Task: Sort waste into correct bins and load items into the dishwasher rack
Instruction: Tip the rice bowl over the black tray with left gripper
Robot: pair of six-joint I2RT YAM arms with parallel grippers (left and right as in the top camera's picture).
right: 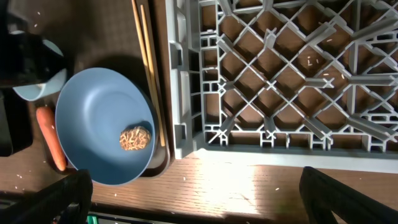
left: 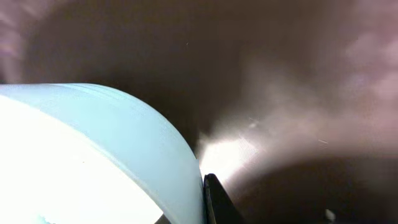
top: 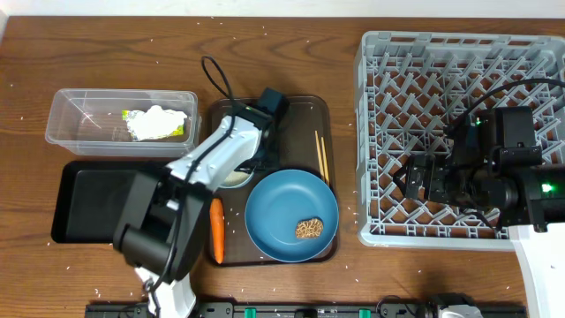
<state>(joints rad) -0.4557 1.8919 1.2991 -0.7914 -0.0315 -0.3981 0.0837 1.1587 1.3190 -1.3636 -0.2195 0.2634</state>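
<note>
In the left wrist view a light blue cup (left: 106,149) fills the lower left, and my left gripper (left: 202,190) is shut on its wall; one dark finger (left: 214,202) presses the outside, the other is hidden. From overhead the cup (top: 237,180) peeks out under my left gripper (top: 248,168) on the brown serving tray (top: 309,110). A blue plate (top: 282,208) with a brown food chunk (top: 308,230) lies beside it, with a carrot (top: 216,225) to its left and chopsticks (top: 321,155) above. My right gripper (top: 424,181) hangs open and empty over the grey dishwasher rack (top: 459,53).
A clear tub (top: 62,124) at the left holds a crumpled napkin and yellow wrapper (top: 159,122). A black tray (top: 88,199) lies below it, partly under my left arm. Rice grains are scattered on the wooden table. The right wrist view shows the rack's near wall (right: 180,93) beside the plate (right: 93,118).
</note>
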